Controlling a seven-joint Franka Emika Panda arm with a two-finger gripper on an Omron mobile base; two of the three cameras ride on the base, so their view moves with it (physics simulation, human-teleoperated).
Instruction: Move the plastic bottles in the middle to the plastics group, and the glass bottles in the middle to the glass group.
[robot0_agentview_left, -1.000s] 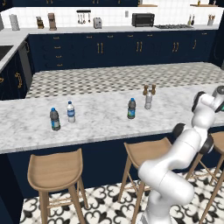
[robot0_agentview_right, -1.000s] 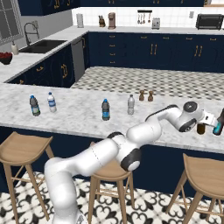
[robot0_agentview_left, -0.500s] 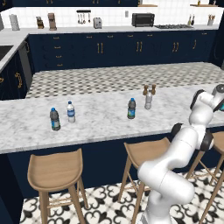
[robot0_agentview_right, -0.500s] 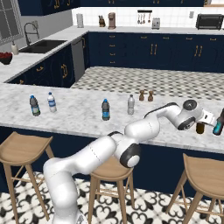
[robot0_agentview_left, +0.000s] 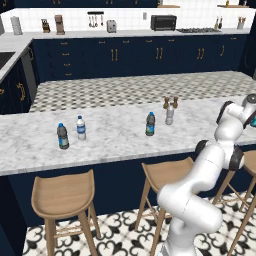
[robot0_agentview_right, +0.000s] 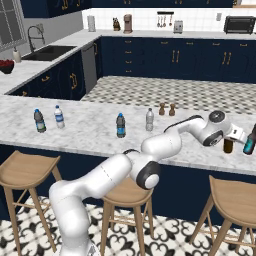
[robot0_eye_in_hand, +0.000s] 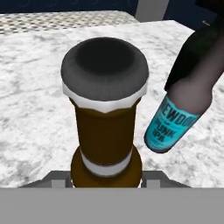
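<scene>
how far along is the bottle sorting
In hand: the pincer is shut on the brown bottle, low on the counter beside the teal-labelled bottle of the glass group. Left: the dark water bottle and the pale water bottle stand mid-counter, apart from the plastics pair.

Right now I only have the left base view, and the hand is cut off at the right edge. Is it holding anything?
Observer: Yes. In the hand view the gripper is closed on the brown bottle, below its dark cap.
Operator: Anything close to it?
Observer: A teal-label bottle stands right beside the brown one; the right base view shows a small gap between them.
Operator: Is the brown one down on the surface?
Observer: Its base sits level with the counter in the right base view. I cannot tell whether it is touching or just above.
</scene>
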